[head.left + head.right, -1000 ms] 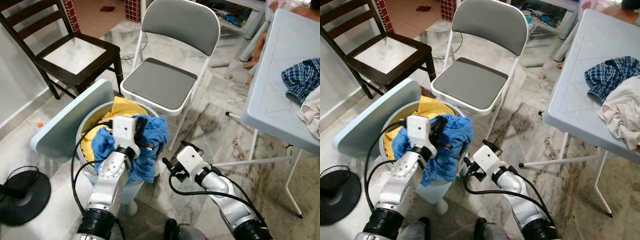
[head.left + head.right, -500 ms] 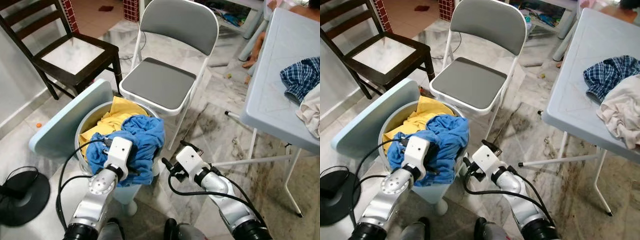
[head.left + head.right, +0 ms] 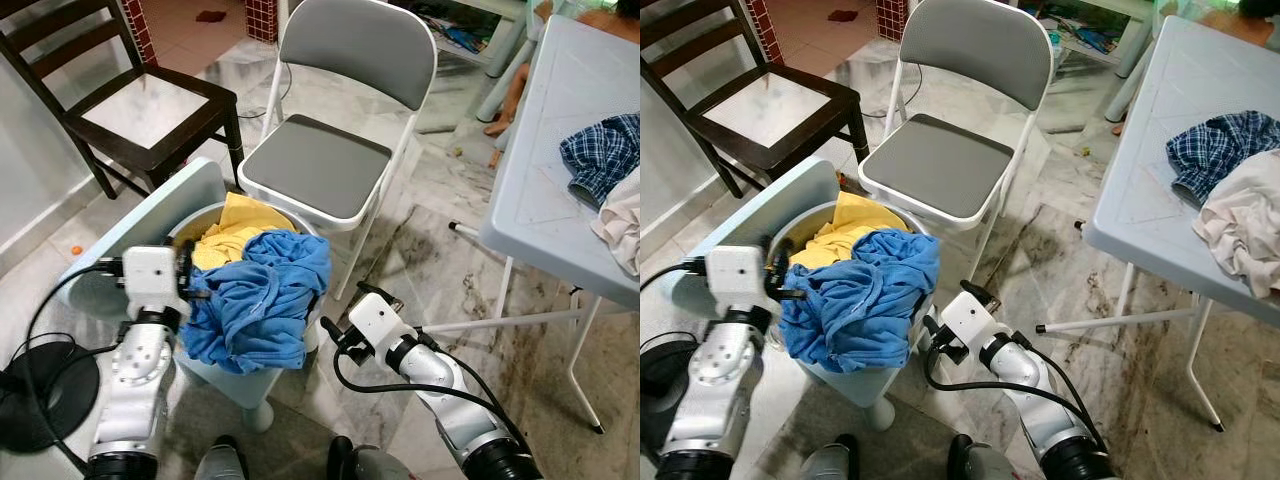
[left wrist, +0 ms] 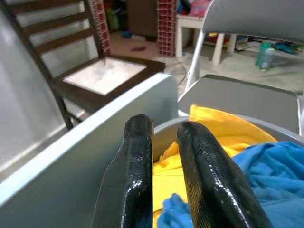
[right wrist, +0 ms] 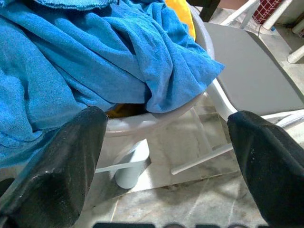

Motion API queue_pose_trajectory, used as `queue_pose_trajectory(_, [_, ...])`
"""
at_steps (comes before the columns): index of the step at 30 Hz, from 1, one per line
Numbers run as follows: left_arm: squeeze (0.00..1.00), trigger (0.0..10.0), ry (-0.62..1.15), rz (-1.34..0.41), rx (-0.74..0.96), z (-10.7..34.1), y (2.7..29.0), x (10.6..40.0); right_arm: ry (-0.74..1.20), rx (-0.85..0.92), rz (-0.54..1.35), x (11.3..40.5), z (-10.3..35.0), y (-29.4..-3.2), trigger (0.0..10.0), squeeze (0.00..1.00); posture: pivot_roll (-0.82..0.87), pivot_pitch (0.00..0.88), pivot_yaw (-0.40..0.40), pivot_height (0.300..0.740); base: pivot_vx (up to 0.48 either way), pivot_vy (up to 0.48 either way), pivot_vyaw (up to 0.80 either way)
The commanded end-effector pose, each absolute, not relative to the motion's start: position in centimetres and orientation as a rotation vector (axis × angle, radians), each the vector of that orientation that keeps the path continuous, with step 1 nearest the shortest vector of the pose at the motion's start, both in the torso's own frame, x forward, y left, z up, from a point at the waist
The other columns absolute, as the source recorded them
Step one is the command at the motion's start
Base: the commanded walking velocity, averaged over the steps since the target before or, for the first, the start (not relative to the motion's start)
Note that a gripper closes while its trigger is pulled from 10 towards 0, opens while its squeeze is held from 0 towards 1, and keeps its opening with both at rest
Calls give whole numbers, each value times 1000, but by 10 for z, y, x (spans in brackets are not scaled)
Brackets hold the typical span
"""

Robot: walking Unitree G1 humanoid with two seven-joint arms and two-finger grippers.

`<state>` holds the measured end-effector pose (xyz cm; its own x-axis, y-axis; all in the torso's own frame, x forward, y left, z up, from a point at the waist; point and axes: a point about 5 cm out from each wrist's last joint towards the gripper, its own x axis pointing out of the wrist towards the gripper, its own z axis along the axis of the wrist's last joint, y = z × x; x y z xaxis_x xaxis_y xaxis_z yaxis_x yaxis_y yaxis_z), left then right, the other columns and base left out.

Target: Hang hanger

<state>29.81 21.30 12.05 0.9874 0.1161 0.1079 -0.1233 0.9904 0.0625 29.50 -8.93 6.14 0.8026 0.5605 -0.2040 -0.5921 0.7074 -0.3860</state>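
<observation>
At the basket's [image 3: 215,370] near rim, on the side of the light-blue chair back, our left pincer [image 4: 164,129] sits with its two fingers drawn almost together, only a slim gap between them and nothing held in it. Just ahead of its tips lies the yellow cloth [image 3: 235,225], and beyond and beside that the heaped blue cloth [image 3: 260,300] that spills over the rim. Our right pincer [image 3: 332,335] hangs on the opposite side of the basket, just beside the overhanging blue cloth, its fingers spread wide and empty. We cannot tell where the hanger is: no hook or bar can be made out among the folds. If it lies in the basket, we judge it buried under the blue heap, which would put it between our two pincers, ahead of the left one and beside the right; its long axis we cannot tell. We judge the left arm the nearer to reach in, being already at rim height. Past the basket stands a grey folding chair [image 3: 320,165], and a table [image 3: 560,190] with a plaid shirt [image 3: 600,155] lies well apart from the right pincer.
</observation>
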Motion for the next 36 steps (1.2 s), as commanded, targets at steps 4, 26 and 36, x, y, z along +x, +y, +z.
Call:
queue_pose_trajectory(4, [0,10000,79,176,-68,92,237,304,86,-457,650,292,58,-91,10000,0,185,239,-103,740,0,0,0])
queue_pose_trajectory(26, [0,10000,238,-28,-568,66,213,312,82,-463,644,289,58,-91,10000,0,170,233,-92,740,0,0,0])
queue_pose_trajectory(36, [0,0,290,-17,-583,57,206,309,84,-463,641,289,57,-92,10000,0,166,237,-92,740,0,0,0])
